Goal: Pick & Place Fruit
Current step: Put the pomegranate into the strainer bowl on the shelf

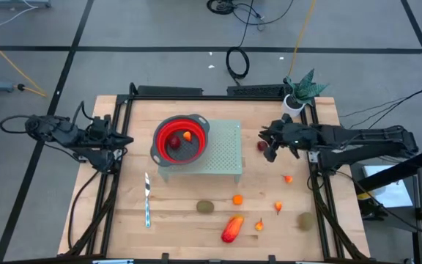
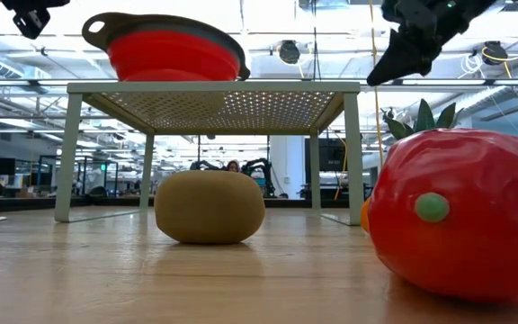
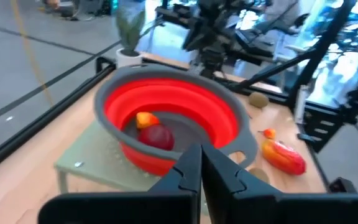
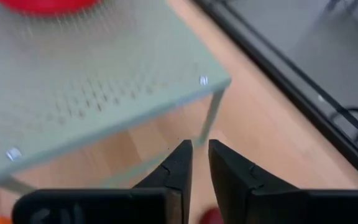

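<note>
Two fruits are lying inside the red bowl [image 1: 181, 139]: a dark-red round fruit [image 1: 174, 144] and a small orange piece [image 1: 188, 135]. The bowl is sitting on the left part of a pale green perforated stand [image 1: 222, 150], which is standing near the middle of the wooden surface [image 1: 123, 220], toward its far edge.

Another dark-red fruit [image 1: 261, 145] is lying on the surface just off the stand's right side, directly beside the right gripper [image 1: 269, 155]. The other fruits are lying scattered toward the near edge: a brown-green oval [image 1: 206, 207] near the middle, an orange piece [image 1: 237, 199] to its right, a long red-orange piece [image 1: 231, 229] closest to the near edge, and tiny orange pieces [image 1: 259, 224] [image 1: 278, 207] [image 1: 288, 178] trailing toward the right edge. A second brown-green oval [image 1: 306, 219] is lying near the right near corner.

The right gripper is reaching in from the right edge, and its jaws are standing slightly apart with nothing between them. In the right wrist view the jaws are pointing down past the stand's corner leg, with a bit of red fruit showing below them.

The left gripper [image 1: 125, 140] is waiting by the left edge, level with the bowl, its jaws closed and empty.

A knife [image 1: 147, 199] is lying on the left part of the surface, in front of the stand. A small potted plant [image 1: 300, 91] is standing at the far right corner.
</note>
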Robot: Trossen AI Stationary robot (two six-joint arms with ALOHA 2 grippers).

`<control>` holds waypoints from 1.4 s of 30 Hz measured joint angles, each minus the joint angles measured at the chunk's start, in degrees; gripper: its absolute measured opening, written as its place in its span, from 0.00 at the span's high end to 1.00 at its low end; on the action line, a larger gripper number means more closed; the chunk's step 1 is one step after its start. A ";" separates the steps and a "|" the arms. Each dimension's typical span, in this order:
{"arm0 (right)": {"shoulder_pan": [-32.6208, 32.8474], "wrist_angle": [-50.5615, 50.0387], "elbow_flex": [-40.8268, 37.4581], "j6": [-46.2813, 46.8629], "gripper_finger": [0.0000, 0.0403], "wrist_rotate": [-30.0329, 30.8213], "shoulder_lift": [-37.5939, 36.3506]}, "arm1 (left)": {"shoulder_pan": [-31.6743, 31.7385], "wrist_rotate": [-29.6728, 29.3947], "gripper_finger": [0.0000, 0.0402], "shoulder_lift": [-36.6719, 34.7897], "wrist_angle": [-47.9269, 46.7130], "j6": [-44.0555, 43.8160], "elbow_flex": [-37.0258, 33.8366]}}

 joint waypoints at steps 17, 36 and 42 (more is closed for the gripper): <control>-1.16 -20.64 13.66 1.68 0.56 -7.40 18.75 | 0.00 3.10 0.99 -0.73 0.26 4.79 -0.41; -8.93 -24.85 13.66 -0.27 0.27 -13.46 24.19 | 0.00 3.10 0.97 -0.69 0.26 6.18 -0.37; -9.77 -24.35 13.66 0.17 0.25 -13.44 27.67 | 0.00 3.01 0.99 -0.71 0.24 7.00 -0.37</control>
